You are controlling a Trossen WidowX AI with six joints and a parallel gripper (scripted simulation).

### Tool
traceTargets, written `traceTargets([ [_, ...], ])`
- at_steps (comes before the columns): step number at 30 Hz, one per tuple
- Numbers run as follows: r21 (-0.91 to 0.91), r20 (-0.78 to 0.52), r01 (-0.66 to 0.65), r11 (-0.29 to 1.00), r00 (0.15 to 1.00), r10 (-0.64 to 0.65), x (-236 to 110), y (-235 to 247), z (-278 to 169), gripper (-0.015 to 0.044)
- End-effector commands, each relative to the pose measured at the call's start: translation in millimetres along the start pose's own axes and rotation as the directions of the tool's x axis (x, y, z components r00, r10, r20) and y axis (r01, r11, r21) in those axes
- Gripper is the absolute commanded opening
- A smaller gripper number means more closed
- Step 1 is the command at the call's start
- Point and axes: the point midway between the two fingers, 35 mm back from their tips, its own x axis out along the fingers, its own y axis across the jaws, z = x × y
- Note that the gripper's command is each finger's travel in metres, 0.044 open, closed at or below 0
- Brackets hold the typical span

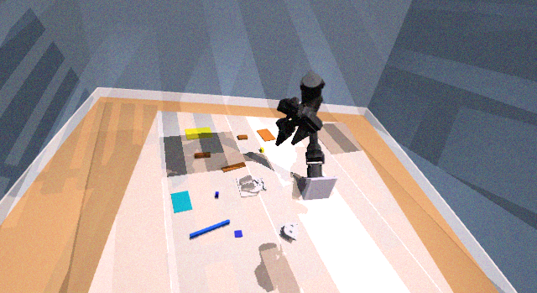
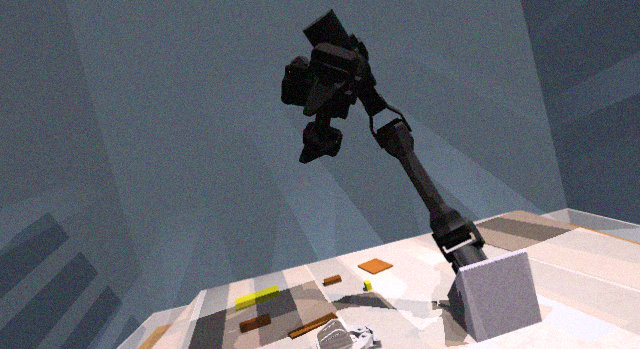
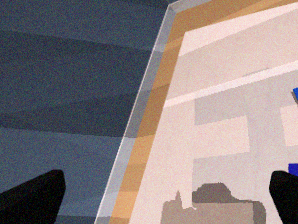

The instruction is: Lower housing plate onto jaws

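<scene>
1. Top view: the end effector [image 1: 284,144] [image 2: 304,138] [image 3: 168,181] hangs right of centre, fingers spread, holding nothing. A small pale holed part [image 1: 289,231], which I take for the housing plate, lies in the lower centre-right on the tabletop [image 1: 138,243] [image 2: 415,254] [image 3: 225,45]. The pale jaw assembly [image 1: 247,187] [image 2: 335,335] sits near the centre, apart from it. The plate looks still to be fetched, so the main hazard is a poor first grip: pinched off-centre or at a corner, it could twist and reach the stubs tilted. Whether its right face is up, I cannot tell.

2. Exterior view: the end effector is high in the upper middle, well above the assembly at the bottom edge. A hasty descent could clip the stubs or knock a jaw off its pin, and the plate would then not close level. The brown bar [image 1: 233,167] [image 2: 313,325] just behind the assembly could be caught by a wide-open finger. The plate does not show here.

3. Wrist view: the fingers stand wide at the lower left and lower right, with neither plate nor assembly in sight. Descending on this aim would probably miss the plate.
</scene>
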Motion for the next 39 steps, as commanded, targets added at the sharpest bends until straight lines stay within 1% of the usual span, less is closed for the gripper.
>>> traceTargets([
  [1, 0.033, -0.077, 0.058, 0.998, 0.995, -0.055, 26, -5, -26, 0.0440],
  [10, 0.100, -0.235, 0.219, 0.971, 0.953, -0.190, 77, -23, -84, 0.0440],
  [18, 0.137, -0.361, 0.386, 0.912, 0.877, -0.317, 111, -48, -138, 0.0440],
  [29, 0.148, -0.498, 0.625, 0.767, 0.717, -0.488, 140, -91, -211, 0.0440],
  [39, 0.122, -0.572, 0.789, 0.602, 0.551, -0.608, 148, -131, -264, 0.0440],
])
